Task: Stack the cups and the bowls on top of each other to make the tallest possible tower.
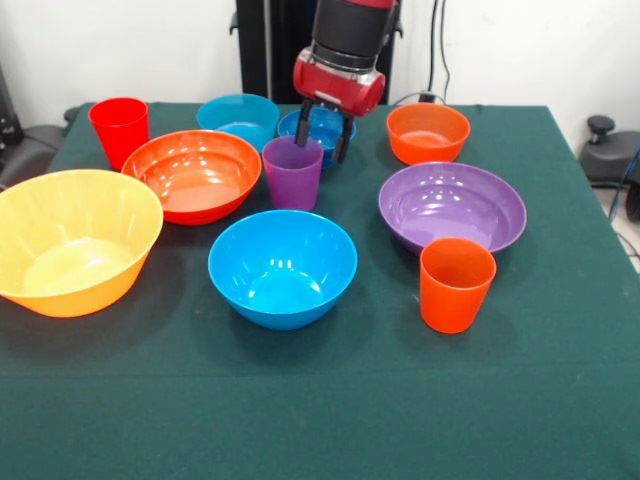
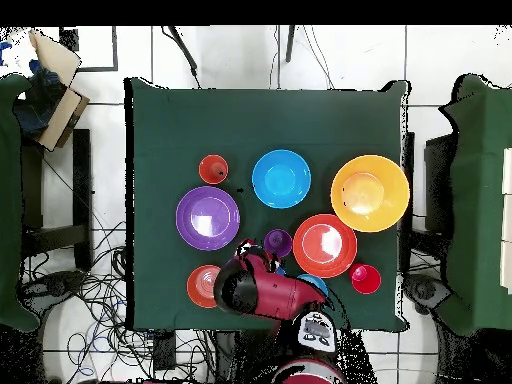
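My gripper [image 1: 322, 140] is open at the table's far middle, its two dark fingers [image 1: 343, 142] hanging in front of the small blue bowl [image 1: 320, 122], just behind the purple cup [image 1: 292, 172]. I cannot tell whether they touch the bowl. The small teal bowl [image 1: 238, 118], red cup [image 1: 118, 130] and large orange-red bowl [image 1: 193, 175] stand to the left. The small orange bowl [image 1: 428, 132], wide purple bowl [image 1: 452, 207] and orange cup [image 1: 456, 284] stand to the right. The medium blue bowl [image 1: 283, 267] and yellow-orange bowl [image 1: 72, 240] are nearer. Nothing is stacked.
In the overhead view my arm [image 2: 268, 288] covers the small blue bowl and part of the teal bowl [image 2: 316, 284]. The green cloth [image 1: 320, 400] covers the whole table. Stand feet and cables surround the table on the floor.
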Robot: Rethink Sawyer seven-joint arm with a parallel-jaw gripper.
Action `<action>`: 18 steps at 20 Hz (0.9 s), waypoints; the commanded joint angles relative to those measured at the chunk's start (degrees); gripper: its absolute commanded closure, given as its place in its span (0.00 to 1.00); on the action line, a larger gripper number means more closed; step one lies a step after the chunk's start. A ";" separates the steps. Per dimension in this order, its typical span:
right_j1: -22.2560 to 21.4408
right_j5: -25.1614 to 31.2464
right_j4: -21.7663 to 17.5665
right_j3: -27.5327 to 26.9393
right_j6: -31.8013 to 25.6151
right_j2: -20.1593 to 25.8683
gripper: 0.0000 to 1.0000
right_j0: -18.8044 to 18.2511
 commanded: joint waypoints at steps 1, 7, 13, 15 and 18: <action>3.11 -4.21 -1.48 -1.39 7.44 3.54 0.00 0.12; 3.94 -5.55 -0.74 -1.43 7.57 3.48 0.00 0.46; 5.34 -8.19 -0.60 -1.30 8.36 3.46 0.00 0.67; 6.06 -9.61 -0.77 -1.01 8.85 3.76 0.00 0.50; 6.88 -11.45 -1.03 -0.46 9.56 4.62 0.00 -0.06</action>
